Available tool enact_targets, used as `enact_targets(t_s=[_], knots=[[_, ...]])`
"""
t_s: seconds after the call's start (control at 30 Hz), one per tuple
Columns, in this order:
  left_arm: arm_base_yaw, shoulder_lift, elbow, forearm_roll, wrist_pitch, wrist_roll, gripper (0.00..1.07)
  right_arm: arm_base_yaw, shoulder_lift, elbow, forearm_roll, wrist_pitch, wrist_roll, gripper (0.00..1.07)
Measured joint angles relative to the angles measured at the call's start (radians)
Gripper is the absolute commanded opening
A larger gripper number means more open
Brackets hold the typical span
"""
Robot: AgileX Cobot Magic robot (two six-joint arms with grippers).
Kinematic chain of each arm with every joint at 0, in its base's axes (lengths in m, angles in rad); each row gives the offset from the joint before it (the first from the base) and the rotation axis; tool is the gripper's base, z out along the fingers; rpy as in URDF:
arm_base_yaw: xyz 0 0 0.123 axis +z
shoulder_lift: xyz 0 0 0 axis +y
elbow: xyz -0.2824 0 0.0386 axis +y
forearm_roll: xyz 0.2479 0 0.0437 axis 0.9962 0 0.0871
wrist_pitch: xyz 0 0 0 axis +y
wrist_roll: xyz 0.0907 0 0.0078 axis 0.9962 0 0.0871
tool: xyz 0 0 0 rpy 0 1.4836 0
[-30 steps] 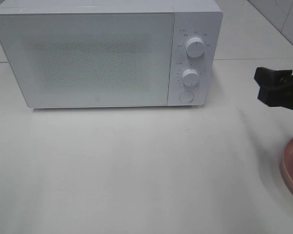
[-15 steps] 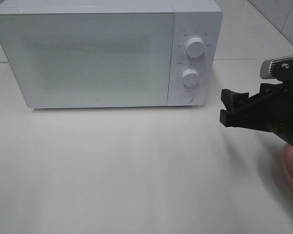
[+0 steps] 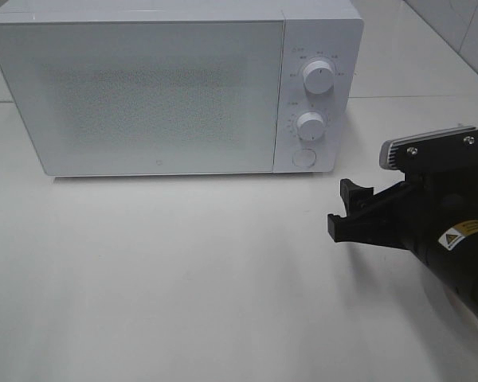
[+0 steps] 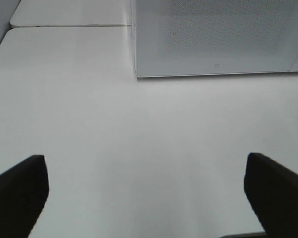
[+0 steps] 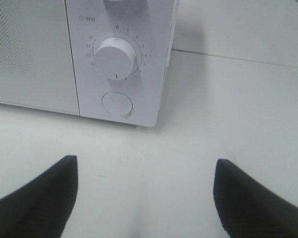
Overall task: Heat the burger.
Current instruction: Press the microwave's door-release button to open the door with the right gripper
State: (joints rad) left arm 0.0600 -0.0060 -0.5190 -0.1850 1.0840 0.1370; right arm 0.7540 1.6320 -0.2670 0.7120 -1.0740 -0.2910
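Note:
The burger is out of view in every frame. My right gripper (image 3: 340, 211) hangs open and empty over the table, to the right of the white microwave (image 3: 143, 95) and a little in front of its lower right corner. In the right wrist view the right gripper (image 5: 144, 198) faces the microwave's lower dial (image 5: 116, 57) and round button (image 5: 117, 104), with both fingers well apart. The left gripper (image 4: 146, 198) is open and empty above bare table, with the microwave's front left corner (image 4: 136, 74) ahead of it. The exterior view does not show the left arm.
The microwave door (image 3: 139, 99) is shut. Two dials (image 3: 317, 77) and a round button (image 3: 303, 157) sit on its right panel. The white table (image 3: 183, 270) spreads in front of the microwave. A tiled wall (image 3: 462, 32) lies at the far right.
The right arm has swung in from the right edge toward the middle and nearer the camera, and now covers the pink plate seen earlier. Its jaws stayed open.

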Motion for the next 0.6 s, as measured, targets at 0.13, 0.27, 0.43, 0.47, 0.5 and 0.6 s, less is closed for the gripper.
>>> enact_targets(t_s=[0.13, 0.27, 0.43, 0.47, 0.5, 0.6], knots=[[0.000, 0.000, 0.000, 0.000, 0.000, 0.000, 1.00, 0.026, 0.022, -0.002, 0.035, -0.009, 0.013, 0.73], [0.000, 0.000, 0.000, 0.000, 0.000, 0.000, 1.00, 0.026, 0.023, -0.002, 0.041, -0.020, 0.065, 0.69], [0.000, 0.000, 0.000, 0.000, 0.000, 0.000, 1.00, 0.026, 0.023, -0.003, 0.041, -0.024, 0.201, 0.55], [0.000, 0.000, 0.000, 0.000, 0.000, 0.000, 1.00, 0.026, 0.023, -0.003, 0.041, -0.030, 0.276, 0.48], [0.000, 0.000, 0.000, 0.000, 0.000, 0.000, 1.00, 0.026, 0.023, -0.003, 0.041, -0.033, 0.317, 0.44], [0.000, 0.000, 0.000, 0.000, 0.000, 0.000, 1.00, 0.026, 0.023, -0.003, 0.041, -0.049, 0.441, 0.32]])
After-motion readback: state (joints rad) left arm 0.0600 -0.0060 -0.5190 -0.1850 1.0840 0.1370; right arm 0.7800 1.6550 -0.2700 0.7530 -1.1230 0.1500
